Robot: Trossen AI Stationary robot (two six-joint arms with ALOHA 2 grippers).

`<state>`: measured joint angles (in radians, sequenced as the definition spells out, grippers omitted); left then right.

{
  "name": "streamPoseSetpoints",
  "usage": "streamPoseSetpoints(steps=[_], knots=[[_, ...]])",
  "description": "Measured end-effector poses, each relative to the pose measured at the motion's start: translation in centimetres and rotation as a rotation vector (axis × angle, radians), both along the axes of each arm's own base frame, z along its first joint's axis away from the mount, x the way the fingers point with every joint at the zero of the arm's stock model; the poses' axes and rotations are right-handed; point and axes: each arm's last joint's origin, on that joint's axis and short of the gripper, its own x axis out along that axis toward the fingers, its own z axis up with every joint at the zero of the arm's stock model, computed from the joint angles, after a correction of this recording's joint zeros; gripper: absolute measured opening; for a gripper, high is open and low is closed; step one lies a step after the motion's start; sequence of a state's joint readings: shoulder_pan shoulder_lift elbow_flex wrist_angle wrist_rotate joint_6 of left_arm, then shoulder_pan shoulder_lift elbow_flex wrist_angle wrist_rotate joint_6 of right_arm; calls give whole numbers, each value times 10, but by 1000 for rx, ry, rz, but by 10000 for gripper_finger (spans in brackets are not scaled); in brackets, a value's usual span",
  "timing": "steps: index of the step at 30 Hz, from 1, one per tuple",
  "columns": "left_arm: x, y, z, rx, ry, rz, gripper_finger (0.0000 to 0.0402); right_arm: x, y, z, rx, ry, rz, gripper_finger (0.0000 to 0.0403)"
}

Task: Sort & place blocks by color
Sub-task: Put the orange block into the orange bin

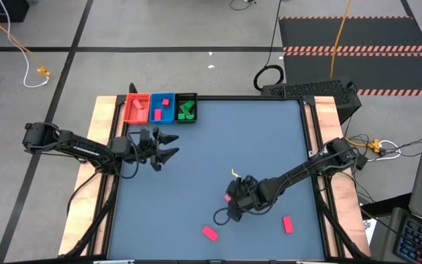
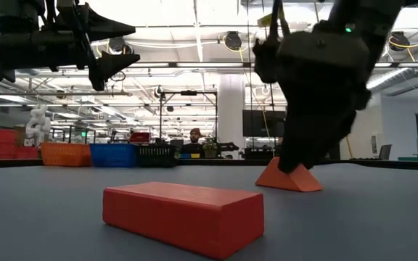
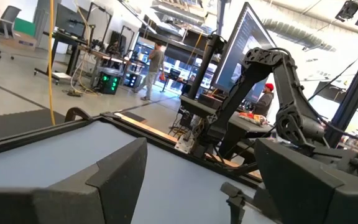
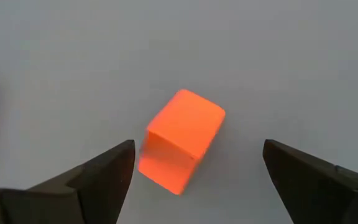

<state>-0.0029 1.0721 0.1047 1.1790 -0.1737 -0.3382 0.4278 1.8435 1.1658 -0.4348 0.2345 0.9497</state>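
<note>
A salmon-orange block lies on the blue-grey table, also seen in the low view and the high view. My right gripper is open and points down over it. Its fingers stand on either side of the block and are apart from it. A pink-red bar lies nearer the front edge, large in the low view. Another pink-red bar lies to its right. My left gripper is open and empty, held above the table's left part.
Three small trays stand at the far left edge. The red tray and the blue tray hold pink-red blocks, and the black tray holds green blocks. The table's middle and far right are bare. People stand in the room beyond.
</note>
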Motion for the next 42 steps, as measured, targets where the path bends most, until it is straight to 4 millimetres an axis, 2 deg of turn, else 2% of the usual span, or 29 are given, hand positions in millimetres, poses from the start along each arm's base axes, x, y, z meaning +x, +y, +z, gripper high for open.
streamPoseSetpoints(steps=[12, 17, 22, 29, 34, 37, 42], knots=[[0, 0, -1, -3, 6, 0, 301, -4, -8, -14, -46, -58, -60, 337], [0, 0, -1, 0, 10, 0, 301, -4, -10, -14, -62, -51, -34, 315], [0, 0, -1, 0, 10, 0, 301, -5, -10, -14, -70, -46, -22, 253], [0, 0, -1, -2, 10, 0, 301, -4, -10, -14, -88, -43, 31, 121], [0, 0, -1, -4, 9, -1, 301, -5, -9, -7, -74, -43, 117, 121], [0, 0, -1, 0, 10, 0, 301, -4, -9, 5, -94, -97, 178, 121], [0, 0, 0, 18, 8, 5, 301, 3, -24, 29, -295, -221, 255, 121]])
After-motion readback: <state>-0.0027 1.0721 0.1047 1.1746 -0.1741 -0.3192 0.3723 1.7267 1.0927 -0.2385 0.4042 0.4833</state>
